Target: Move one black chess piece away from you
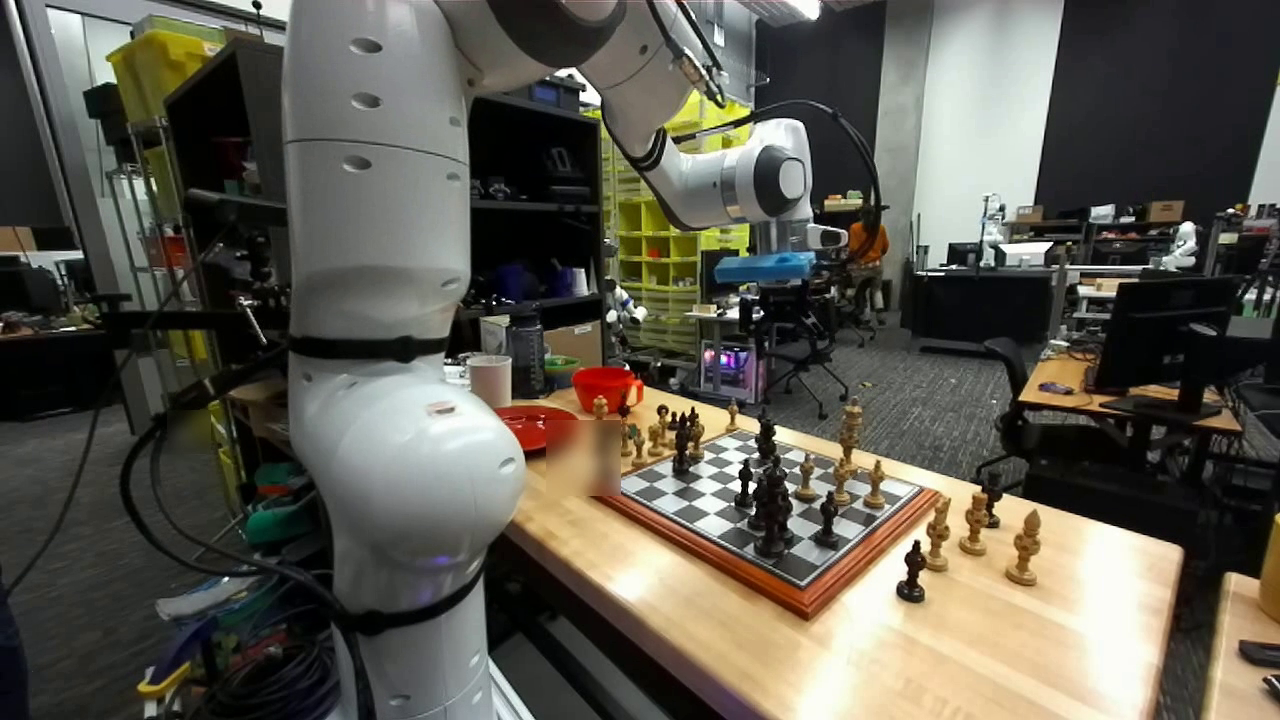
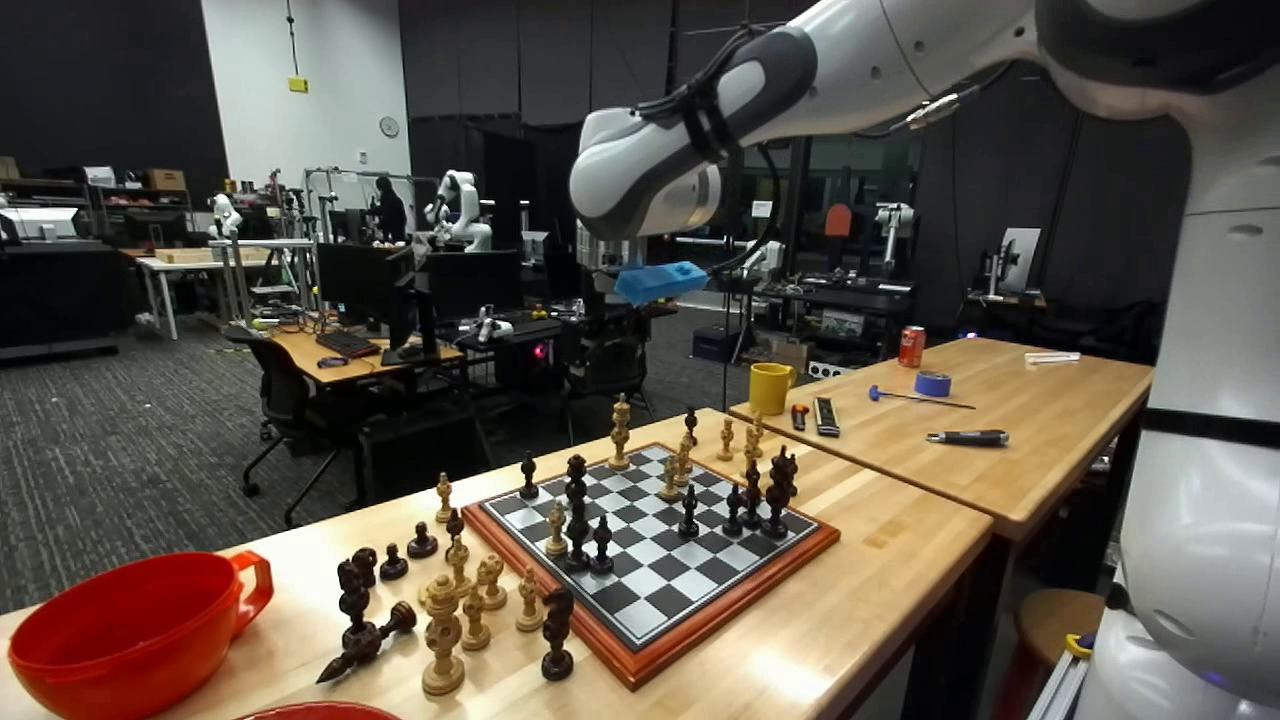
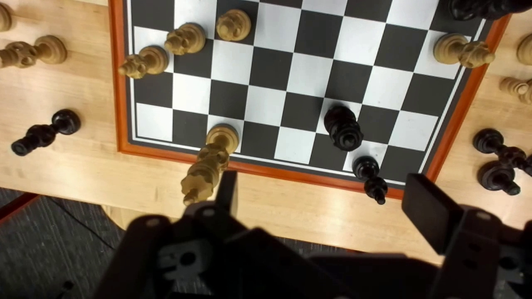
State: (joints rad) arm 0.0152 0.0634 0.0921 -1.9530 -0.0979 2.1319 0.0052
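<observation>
Free air below pincer (image 3: 320, 193), tall pale piece (image 3: 210, 162) on chessboard (image 3: 266, 104)

In an exterior view, the gripper (image 1: 785, 314) hangs higher than the chessboard (image 1: 700, 508), black pieces (image 1: 770, 520) and pale pieces (image 1: 806, 480); lower and picture-left of the gripper sit a red cup (image 1: 604, 392) and red dish (image 1: 525, 428).

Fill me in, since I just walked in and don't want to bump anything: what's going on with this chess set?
A robot arm has its end effector open and empty, raised above the chess pieces. Its job is to move one of the black chess pieces away, though which one isn't clear, and none is gripped yet. Black and tan pieces stand on the chessboard, with more of both beside it on the table.
</observation>
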